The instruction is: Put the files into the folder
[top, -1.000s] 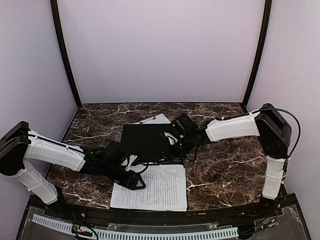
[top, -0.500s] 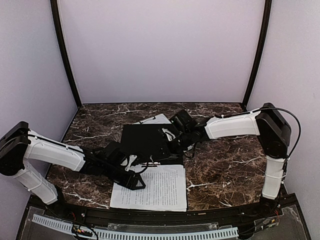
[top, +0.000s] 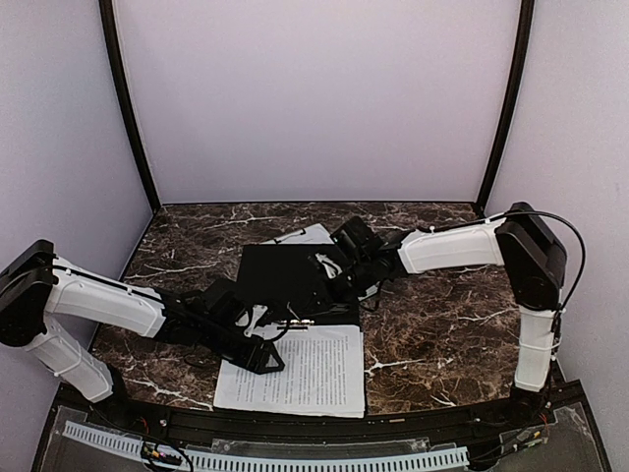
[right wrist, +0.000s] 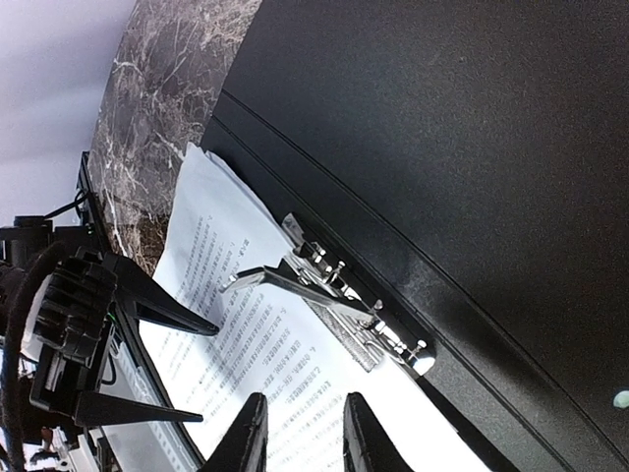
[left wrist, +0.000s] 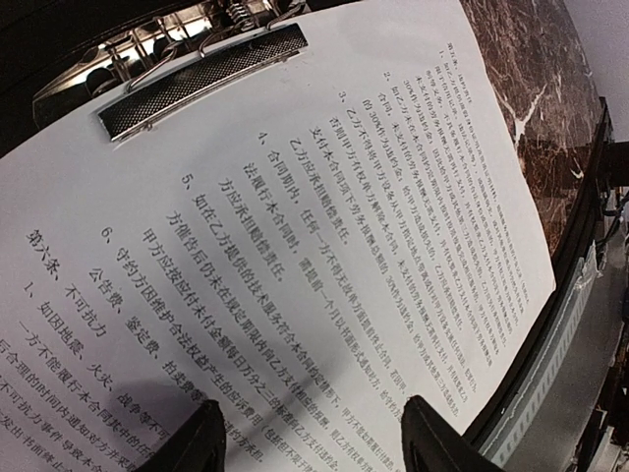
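Two white paper sheets printed with dense black text, the near one already lying on the folder's inside. Near sheet [top: 295, 374]: flat at the front edge of the dark marbled surface [top: 442, 324], its top edge pinned under a silver metal spring clip [left wrist: 201, 77], which is likely what keeps it in place. Far sheet [top: 313, 234]: only a corner shows beyond the folder, the rest hidden beneath it. One flat document folder [top: 285, 280], lying open with its matte black inside up, its bare half between the two sheets and just behind the clip; open, I judge, so that pages can be laid onto it. Left end effector [left wrist: 313, 444]: fingers spread wide, low over the near sheet with nothing between them, placed by the look of it to keep the page in place under the clip. Right end effector [right wrist: 301, 433]: fingers parted only narrowly, gripping nothing that I can see, poised above the folder's fold beside the clip; whether it means to press the clip's lever or steady the folder cannot be told. Step in hand, as I read it: securing the sheet in the folder with the clip.
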Available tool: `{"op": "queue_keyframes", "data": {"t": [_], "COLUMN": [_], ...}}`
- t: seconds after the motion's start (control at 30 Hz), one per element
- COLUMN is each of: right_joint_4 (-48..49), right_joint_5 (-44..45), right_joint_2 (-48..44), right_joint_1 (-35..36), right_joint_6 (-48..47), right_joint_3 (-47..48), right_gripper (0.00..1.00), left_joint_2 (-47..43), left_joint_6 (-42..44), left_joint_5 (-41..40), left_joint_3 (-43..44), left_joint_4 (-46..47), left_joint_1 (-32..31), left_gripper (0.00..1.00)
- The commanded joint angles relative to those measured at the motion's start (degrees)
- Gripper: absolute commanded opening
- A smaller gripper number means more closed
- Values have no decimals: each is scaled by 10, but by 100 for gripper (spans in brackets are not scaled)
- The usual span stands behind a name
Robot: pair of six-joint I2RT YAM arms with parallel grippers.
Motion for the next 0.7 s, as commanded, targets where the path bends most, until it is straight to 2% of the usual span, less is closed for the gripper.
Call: {"op": "queue_keyframes", "data": {"t": [0.0, 0.4, 0.67], "right_joint_4": [-5, -9, -1], "right_joint_5": [-6, -26, -38], "right_joint_2": [-25, -70, -40], "right_joint_1": [2, 5, 6], "right_joint_6": [-26, -60, -59], "right_joint_3": [-27, -118, -110], "right_gripper": [29, 32, 32], "left_joint_2": [-5, -4, -4], "left_joint_6": [-7, -12, -13], "left_joint_5": [-16, -18, -19], "left_joint_3": [-15, -17, -17], "left_joint_4": [-46, -44, -45], "left_joint_1": [-3, -4, -3], "left_gripper": [61, 61, 61]}}
